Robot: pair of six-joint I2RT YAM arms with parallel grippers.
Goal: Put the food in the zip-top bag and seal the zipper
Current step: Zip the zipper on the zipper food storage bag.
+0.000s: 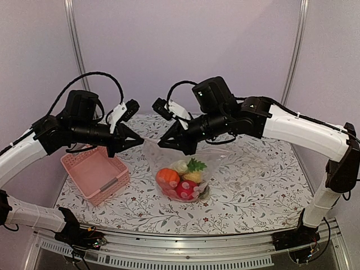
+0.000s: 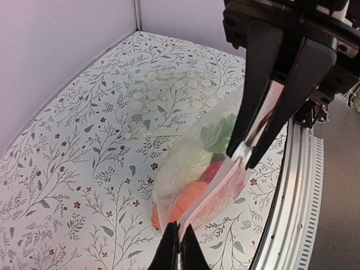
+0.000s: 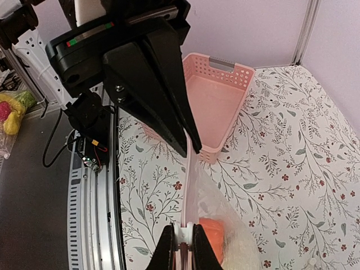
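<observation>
The zip-top bag [image 1: 160, 166] hangs from my two grippers over the middle of the table. The food [image 1: 181, 179] lies inside it: orange, red, white and green pieces [image 2: 191, 197]. My left gripper [image 1: 139, 143] is shut on one end of the zipper [image 2: 211, 197], its fingertips [image 2: 179, 247] pinched together on the strip. My right gripper [image 1: 162, 144] is shut on the zipper near the same end, with the pink-tinted strip [image 3: 189, 191] and a white piece clamped between its fingers [image 3: 183, 247]. The two grippers face each other, a short stretch of zipper taut between them.
A pink basket [image 1: 95, 174] stands empty at the left of the flowered table [image 1: 253, 180], just behind the left gripper [image 3: 191, 147] in the right wrist view. The metal front rail [image 2: 292, 185] runs along the table's near edge. Off the table lie more toy foods [image 3: 10, 112].
</observation>
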